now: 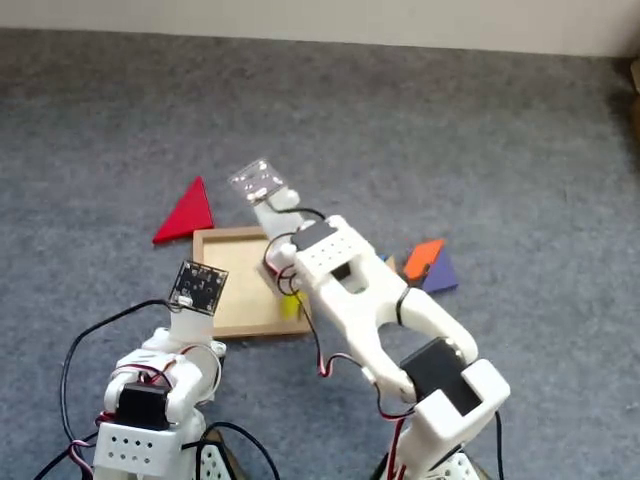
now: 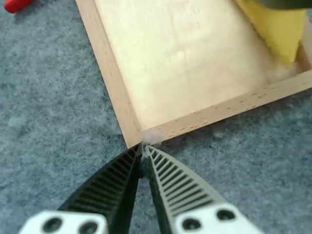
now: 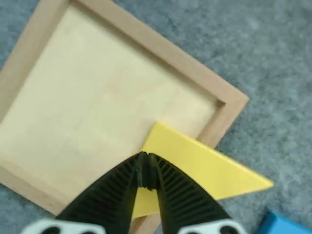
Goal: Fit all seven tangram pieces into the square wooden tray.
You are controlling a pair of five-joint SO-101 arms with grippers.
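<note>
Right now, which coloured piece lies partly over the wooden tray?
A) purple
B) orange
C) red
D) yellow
D: the yellow triangle lies across the tray's rim with one corner inside, while the red triangle sits on the carpet beside the tray.

Carpeted indoor room: grey carpet (image 1: 480,130) meets a pale wall (image 1: 350,18).

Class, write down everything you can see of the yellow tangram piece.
The yellow tangram piece is a flat triangle, smooth and evenly coloured, with crisp edges. It lies across the rim of the wooden tray near one corner. One of its corners is over the tray floor and its sharp tip is out over the grey carpet. The right gripper, shut, sits over its inner part; contact is unclear.
</note>
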